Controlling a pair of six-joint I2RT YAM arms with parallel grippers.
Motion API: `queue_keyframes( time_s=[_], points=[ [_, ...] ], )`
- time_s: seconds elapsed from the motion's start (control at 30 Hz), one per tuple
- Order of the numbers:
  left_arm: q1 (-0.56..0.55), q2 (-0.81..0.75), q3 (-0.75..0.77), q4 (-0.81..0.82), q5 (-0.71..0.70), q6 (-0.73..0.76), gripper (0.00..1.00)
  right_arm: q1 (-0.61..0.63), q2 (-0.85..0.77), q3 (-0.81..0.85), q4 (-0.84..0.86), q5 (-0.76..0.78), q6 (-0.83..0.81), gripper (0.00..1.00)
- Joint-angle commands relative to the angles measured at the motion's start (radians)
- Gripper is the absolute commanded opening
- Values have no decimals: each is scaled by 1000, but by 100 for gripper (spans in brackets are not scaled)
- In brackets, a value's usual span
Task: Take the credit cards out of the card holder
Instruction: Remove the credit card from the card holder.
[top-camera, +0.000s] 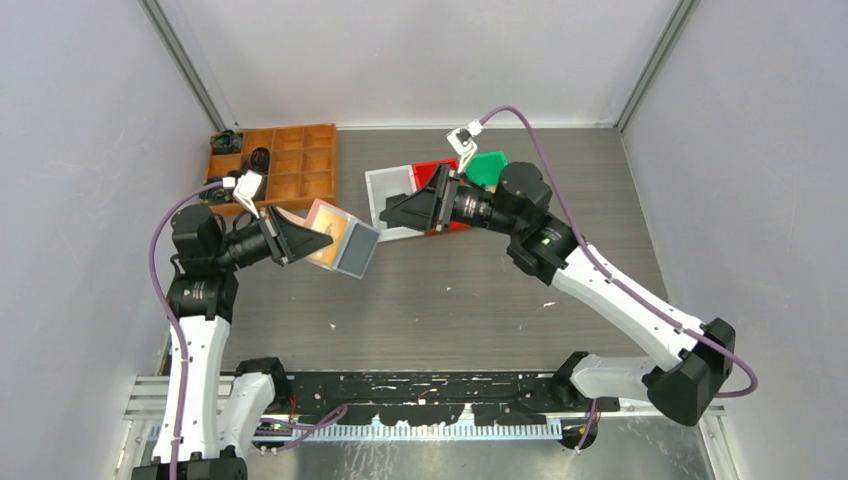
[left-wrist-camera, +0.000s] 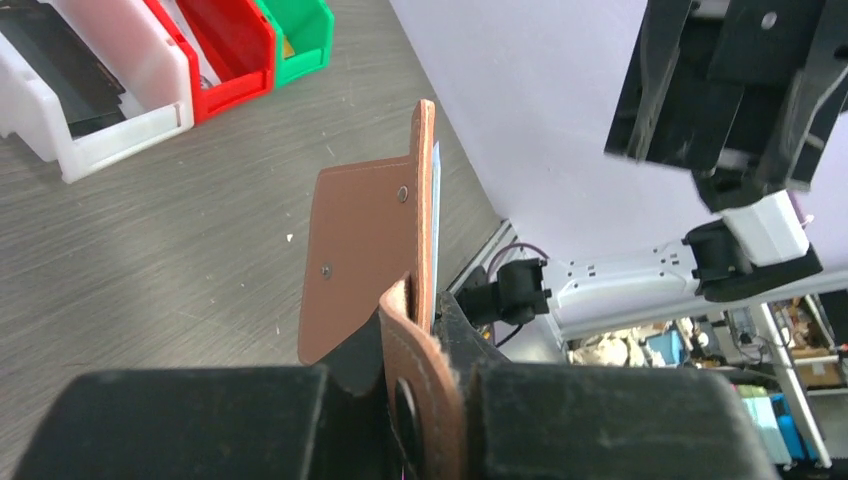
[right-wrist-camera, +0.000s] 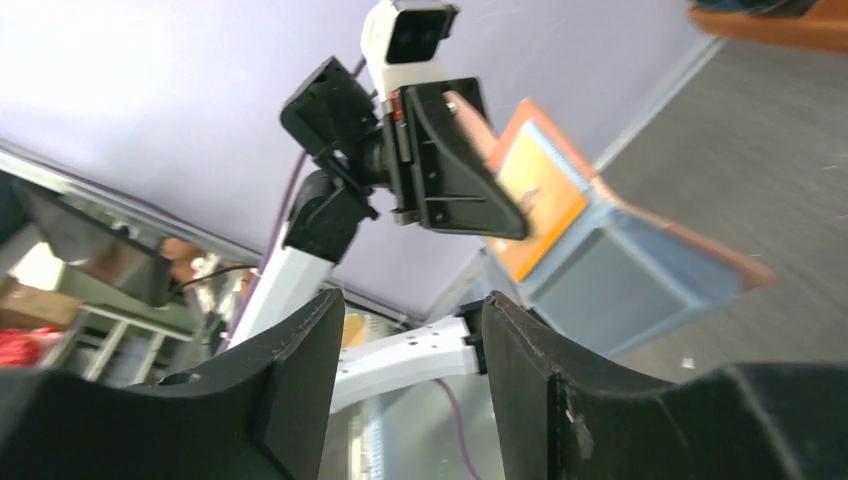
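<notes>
Top view: the left gripper (top-camera: 322, 240) is clamped on one leaf of the holder (top-camera: 345, 248) and holds it open, clear of the table (top-camera: 450, 300), just left of the white bin (top-camera: 385, 185). An orange card (top-camera: 333, 243) sits in the holder's inner face beside a grey pocket (top-camera: 360, 254). The right gripper (top-camera: 388, 213) hangs over the white bin's near left corner and points at the holder, close to it but apart. A red bin (top-camera: 432, 172) and a green bin (top-camera: 490, 165) lie on the white bin's right, and a brown tray (top-camera: 290, 160) on its left.

Left wrist: the gripper (left-wrist-camera: 400, 395) pinches the holder (left-wrist-camera: 360, 250) with its tab (left-wrist-camera: 430, 385) between the jaws. A pale card edge (left-wrist-camera: 437, 220) shows behind the upright flap. The white bin (left-wrist-camera: 120, 130) lies up and to the left.

Right wrist: the gripper (right-wrist-camera: 412, 345) stands partly open, nothing between its fingers (right-wrist-camera: 300, 360). Beyond them the left gripper (right-wrist-camera: 450, 180) presents the holder (right-wrist-camera: 630, 270), card (right-wrist-camera: 535, 195) facing.
</notes>
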Motion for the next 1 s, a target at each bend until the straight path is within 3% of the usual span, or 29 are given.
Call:
queue_keyframes(
  time_s=[0.0, 0.27, 0.6, 0.97],
  points=[
    [1, -17, -9, 184, -47, -145, 0, 72, 60, -55, 290, 5, 210, 58],
    [1, -24, -3, 197, -57, -184, 0, 154, 185, -48, 364, 46, 270, 55],
    [1, -51, -7, 248, -59, -241, 0, 169, 262, -28, 382, 70, 285, 51],
    [1, -74, -35, 421, -14, -377, 0, 169, 281, -15, 398, 130, 294, 47]
  ],
)
